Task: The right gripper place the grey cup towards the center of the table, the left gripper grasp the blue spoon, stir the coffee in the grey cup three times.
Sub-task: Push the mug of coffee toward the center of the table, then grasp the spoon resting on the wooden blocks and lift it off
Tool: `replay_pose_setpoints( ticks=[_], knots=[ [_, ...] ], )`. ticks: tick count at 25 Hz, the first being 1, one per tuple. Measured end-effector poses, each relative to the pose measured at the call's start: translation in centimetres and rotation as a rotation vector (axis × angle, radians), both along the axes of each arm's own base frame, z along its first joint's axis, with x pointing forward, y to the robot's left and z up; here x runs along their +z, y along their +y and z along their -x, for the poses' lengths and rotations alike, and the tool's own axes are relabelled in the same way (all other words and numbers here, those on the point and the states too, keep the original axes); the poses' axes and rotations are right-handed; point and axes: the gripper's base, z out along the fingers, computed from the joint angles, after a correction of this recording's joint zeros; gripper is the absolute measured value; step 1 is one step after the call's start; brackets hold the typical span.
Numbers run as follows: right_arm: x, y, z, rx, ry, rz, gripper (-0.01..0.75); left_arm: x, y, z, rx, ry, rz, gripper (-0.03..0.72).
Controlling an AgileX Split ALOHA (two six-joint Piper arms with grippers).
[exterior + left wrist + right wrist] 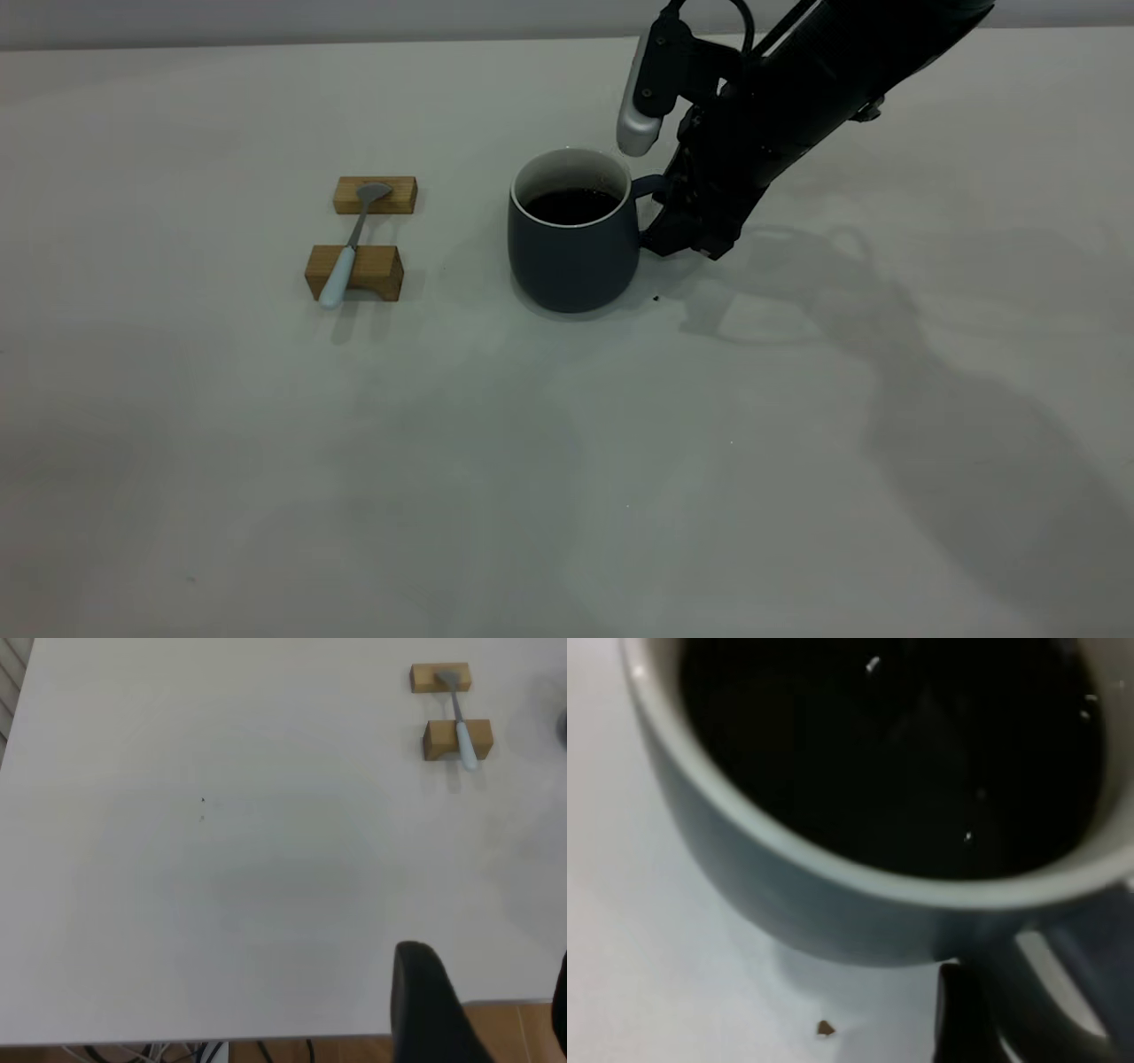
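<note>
The grey cup [574, 239] stands upright on the table [532, 461], near its middle, with dark coffee [571, 206] inside. My right gripper [660, 217] reaches down from the right and is opening at the cup's loop handle [1085, 961]. One black finger [959, 1014] is next to the handle beside the cup wall [788, 895]. The blue spoon [353, 239] lies left of the cup across two wooden blocks, with its pale handle toward the near block. My left gripper [492, 1010] hangs open over the table's edge, far from the spoon [456, 718], and is out of the exterior view.
The two tan wooden blocks [375, 195] [354, 272] sit a hand's width left of the cup. A small brown crumb [656, 299] lies on the table by the cup's base. Wooden floor and cables show past the table edge [266, 1041].
</note>
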Motion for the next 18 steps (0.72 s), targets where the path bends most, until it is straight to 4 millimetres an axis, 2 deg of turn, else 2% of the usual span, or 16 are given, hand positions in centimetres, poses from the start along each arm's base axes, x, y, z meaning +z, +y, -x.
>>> replay_pose_setpoints(
  ticks=[6, 9, 12, 13, 15, 18],
  knots=[
    [1.8, -3.3, -0.7, -0.111, 0.046, -0.043, 0.497, 0.0, 0.0, 0.0, 0.0, 0.0, 0.0, 0.423],
    [2.1, -5.7, 0.2, -0.138, 0.102, -0.043, 0.497, 0.0, 0.0, 0.0, 0.0, 0.0, 0.0, 0.423],
    [2.6, -7.1, 1.9, -0.217, 0.21, -0.087, 0.497, 0.0, 0.0, 0.0, 0.0, 0.0, 0.0, 0.423],
    [3.2, -7.3, 2.2, -0.269, 0.245, -0.115, 0.497, 0.0, 0.0, 0.0, 0.0, 0.0, 0.0, 0.423],
    [4.6, -7.6, 2.8, -0.491, 0.357, -0.221, 0.497, 0.0, 0.0, 0.0, 0.0, 0.0, 0.0, 0.423],
    [7.9, -7.8, 3.1, -0.813, 0.529, -0.391, 0.497, 0.0, 0.0, 0.0, 0.0, 0.0, 0.0, 0.423]
  ],
)
